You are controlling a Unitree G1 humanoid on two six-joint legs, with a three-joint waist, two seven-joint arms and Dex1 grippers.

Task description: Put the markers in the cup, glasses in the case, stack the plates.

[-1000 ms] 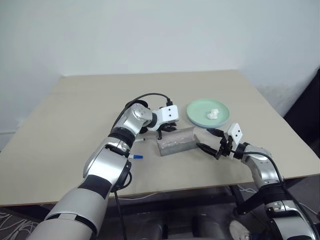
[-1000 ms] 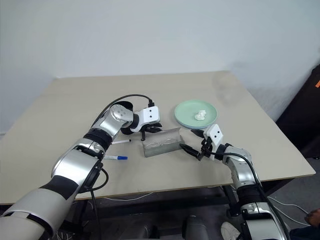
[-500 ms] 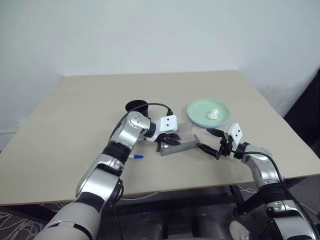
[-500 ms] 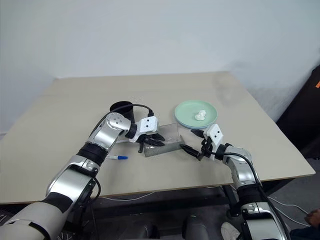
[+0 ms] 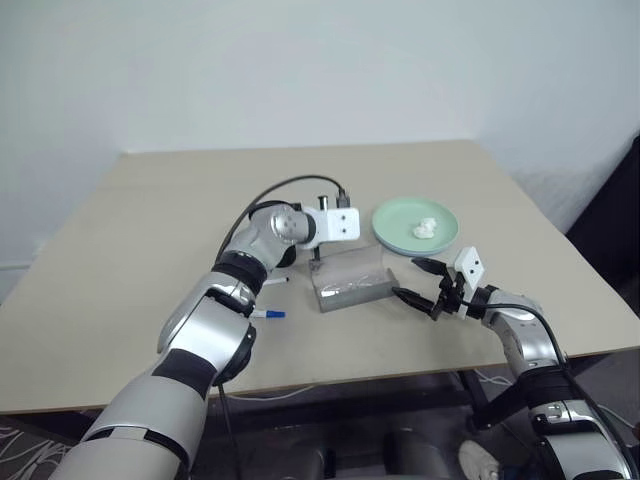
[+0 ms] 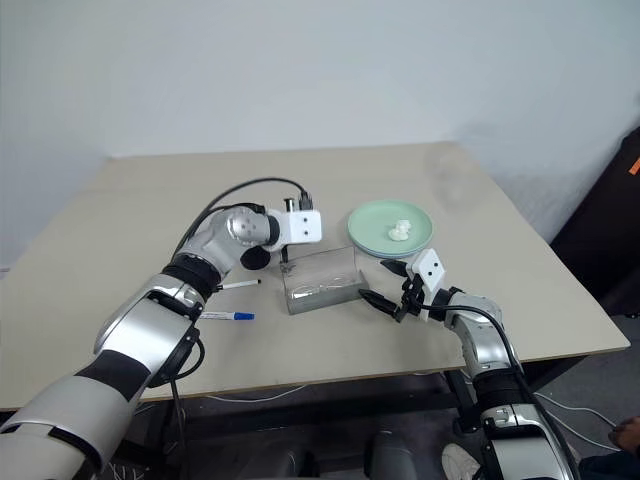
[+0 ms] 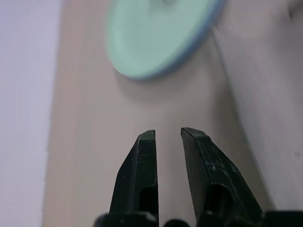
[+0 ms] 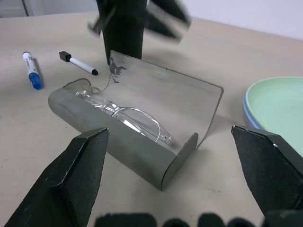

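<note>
- One beige bench [image 5: 150, 230] fills the middle of the head views and carries everything.
- Two plates [image 5: 416, 226] sit stacked right of centre, the mint green one on top of the light blue one, whose rim shows beneath it; one small white lump [image 5: 427, 229] lies on the green plate.
- One grey case [image 8: 142, 123] lies open at centre frame, lid raised, just beside the plates.
- One pair of clear glasses [image 8: 120, 113] lies inside the case.
- One black cup [image 6: 254, 256] stands left of the case, mostly hidden behind the left arm.
- Two markers lie left of the case: the black-capped marker [image 6: 238, 285] nearer the cup, the blue-capped marker [image 6: 227, 316] below it in the frame.
- The left hand [image 7: 166, 137] hangs over the case's back edge, its two fingers almost together with a thin gap and nothing between them.
- The right hand [image 5: 412, 281] hovers just right of the case, fingers spread wide and empty.
</note>
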